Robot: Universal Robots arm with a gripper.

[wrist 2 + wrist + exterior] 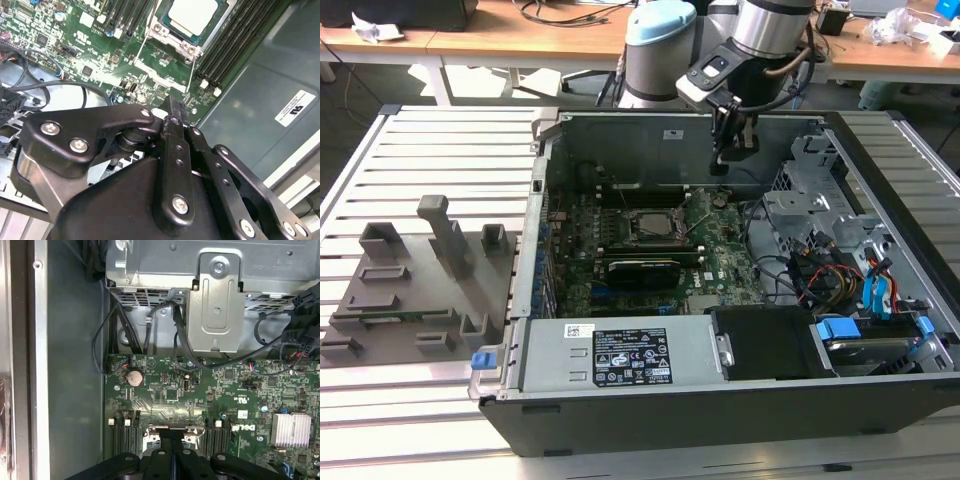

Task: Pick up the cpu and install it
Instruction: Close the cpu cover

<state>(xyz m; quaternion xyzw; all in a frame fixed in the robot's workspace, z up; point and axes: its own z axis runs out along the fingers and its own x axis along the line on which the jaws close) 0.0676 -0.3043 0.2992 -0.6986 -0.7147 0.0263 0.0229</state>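
The cpu (192,15) is a silver square lying in the motherboard socket, with the socket's metal frame around it and thin lever wires beside it. In the exterior view the cpu (655,228) sits mid-board inside the open computer case (650,125). My gripper (721,165) hangs above the board, toward the exterior view's right of the socket and apart from it. In both wrist views the black fingers (173,112) press together with nothing between them. My gripper (172,434) points down at the green motherboard (200,390).
Grey plastic fixture blocks (420,280) stand on the slatted table at the exterior view's left. Inside the case are a power supply (620,355), a metal drive cage (820,200), black cables (165,325) and blue connectors (875,290). Memory slots (235,45) flank the socket.
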